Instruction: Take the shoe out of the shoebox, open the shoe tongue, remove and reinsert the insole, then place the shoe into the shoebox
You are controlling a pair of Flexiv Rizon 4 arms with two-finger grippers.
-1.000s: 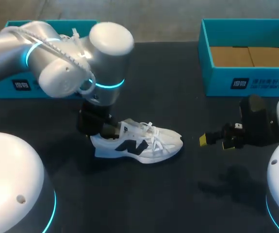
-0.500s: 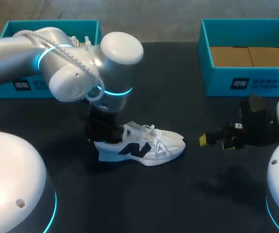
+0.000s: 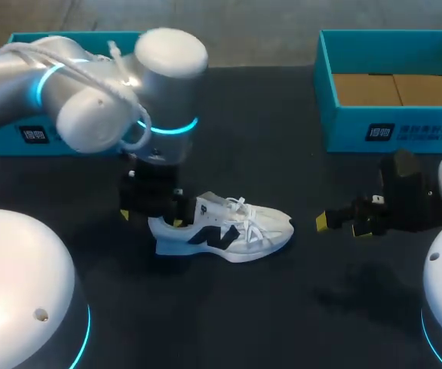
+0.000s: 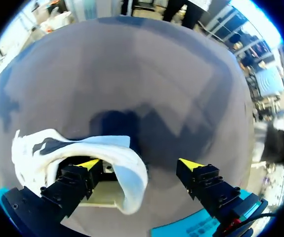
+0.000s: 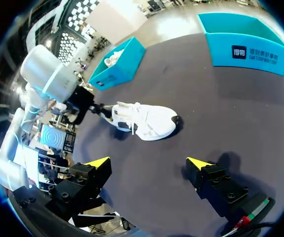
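Observation:
A white sneaker with a dark side logo lies on its sole mid-table, toe to the right. My left gripper stands open at its heel. In the left wrist view the gripper straddles the heel collar: one fingertip sits inside the shoe's mouth, the other stands well clear outside. My right gripper hovers open and empty to the right of the toe. From the right wrist view the sneaker lies ahead of those open fingers.
A teal shoebox with a brown cardboard floor stands at the back right. A second teal box at the back left is half hidden by my left arm; in the right wrist view that box holds something white.
My left gripper has opened and let go of the sneaker's heel. The sneaker slid slightly to the right before the release. The right arm has kept still.

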